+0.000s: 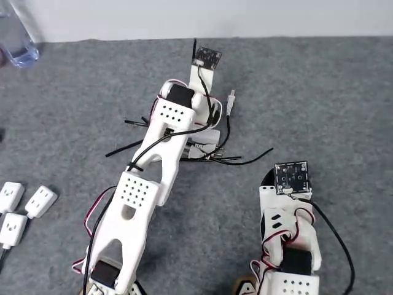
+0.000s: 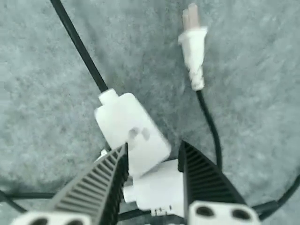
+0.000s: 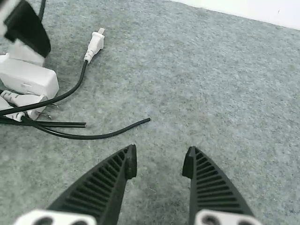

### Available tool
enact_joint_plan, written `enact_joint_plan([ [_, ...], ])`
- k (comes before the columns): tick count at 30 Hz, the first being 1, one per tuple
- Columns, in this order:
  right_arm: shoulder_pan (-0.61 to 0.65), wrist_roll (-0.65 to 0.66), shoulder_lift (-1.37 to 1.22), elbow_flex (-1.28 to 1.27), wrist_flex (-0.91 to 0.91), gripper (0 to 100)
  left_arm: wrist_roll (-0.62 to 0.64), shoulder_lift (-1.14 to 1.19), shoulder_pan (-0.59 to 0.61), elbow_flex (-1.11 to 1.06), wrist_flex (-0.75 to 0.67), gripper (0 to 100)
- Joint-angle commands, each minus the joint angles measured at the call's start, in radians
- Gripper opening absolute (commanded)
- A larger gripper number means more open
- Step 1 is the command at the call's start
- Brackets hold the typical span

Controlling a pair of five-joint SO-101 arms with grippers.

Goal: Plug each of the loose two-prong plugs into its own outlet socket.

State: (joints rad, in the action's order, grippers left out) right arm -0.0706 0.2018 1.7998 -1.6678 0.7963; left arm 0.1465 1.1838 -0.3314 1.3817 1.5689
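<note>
A white outlet socket (image 2: pixel 132 135) on a black cord lies on the grey carpet, with a second white plug body (image 2: pixel 154 191) beside it. My left gripper (image 2: pixel 152 157) hangs open just above them, one finger on each side. A loose white two-prong plug (image 2: pixel 193 44) lies a little farther out on its black cord; it also shows in the high view (image 1: pixel 231 102) and the right wrist view (image 3: pixel 96 43). My right gripper (image 3: pixel 159 161) is open over bare carpet, nothing between its fingers, well short of the white socket block (image 3: pixel 29 80).
Three more white outlet sockets (image 1: pixel 24 208) lie at the left edge of the carpet. Loose black cable ends (image 1: pixel 245 158) trail between the two arms. A clear bottle (image 1: pixel 17 37) stands at the back left. The far right of the carpet is bare.
</note>
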Motion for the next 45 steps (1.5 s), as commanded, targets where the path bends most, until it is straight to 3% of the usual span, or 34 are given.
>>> enact_joint_plan([
  [1,0.008,0.011,0.001,-0.015,0.012,18.0,0.017,-0.005,0.009,0.114,0.046,15],
  [12,0.015,0.012,0.002,-0.015,0.028,18.0,0.055,0.117,0.008,0.122,-0.008,15],
  [31,0.035,0.052,0.002,-0.015,0.031,18.0,0.123,0.115,0.005,0.202,0.003,15],
  [38,0.035,0.052,0.002,-0.015,0.031,18.0,0.02,0.092,-0.061,0.303,0.161,15],
  [45,0.031,0.052,0.002,-0.015,0.031,18.0,0.012,-0.041,-0.068,0.263,0.192,15],
])
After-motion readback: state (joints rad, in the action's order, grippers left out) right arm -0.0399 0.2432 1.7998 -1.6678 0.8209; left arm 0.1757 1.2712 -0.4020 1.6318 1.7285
